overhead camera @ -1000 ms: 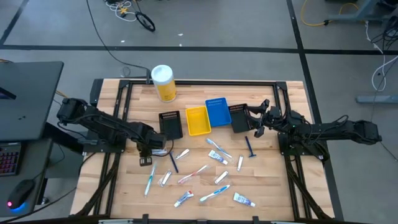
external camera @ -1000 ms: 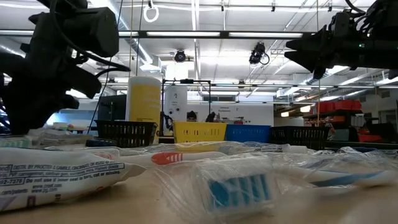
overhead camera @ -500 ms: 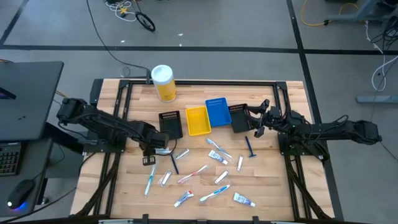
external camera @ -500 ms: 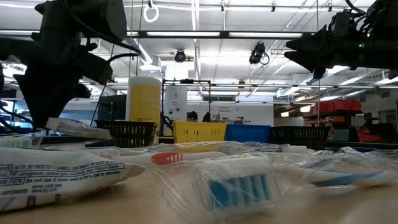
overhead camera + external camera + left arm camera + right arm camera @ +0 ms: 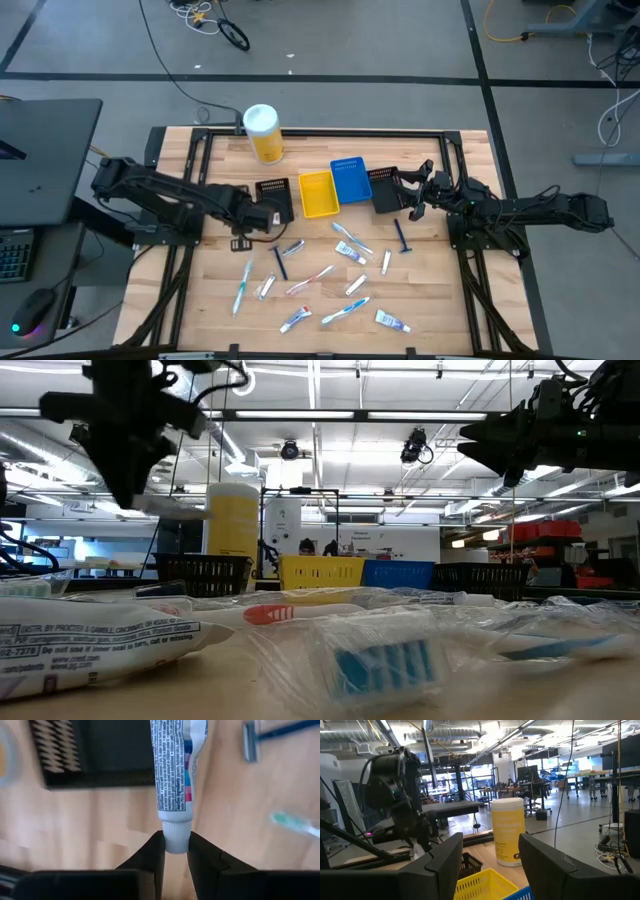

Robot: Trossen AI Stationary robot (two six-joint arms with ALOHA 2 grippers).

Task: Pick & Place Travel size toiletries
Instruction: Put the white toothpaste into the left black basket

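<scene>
White plastic, printed in blue and red, made up the small toothpaste tube [image 5: 178, 767] that the left tool [image 5: 176, 854] held by its cap, fingers narrow and pinched on either side of it. In the high view that left tool [image 5: 268, 217] sat raised off the light wooden surface [image 5: 430, 290], just beside the left-hand black mesh bin [image 5: 274, 199], with the tube's body reaching over the edge of that bin in the wrist view.

Further right stood the tall yellow canister with a white lid [image 5: 262, 133] near the far edge, then the yellow rectangular bin [image 5: 318, 193] and the blue rectangular bin [image 5: 350, 180] touching side by side, and a second black mesh bin [image 5: 384, 189] beside them.

Loose toiletries lay scattered on the near half of the surface: a teal toothbrush [image 5: 241, 285], a pink toothbrush [image 5: 309, 281], a dark-handled razor [image 5: 279, 262], a blue-handled razor [image 5: 403, 238], and a white tube with blue print [image 5: 392, 321] near the front edge, all apart from the bins.

On the right, the right tool [image 5: 415, 192] hung just beside the second black bin with its fingers spread wide and nothing between them.
</scene>
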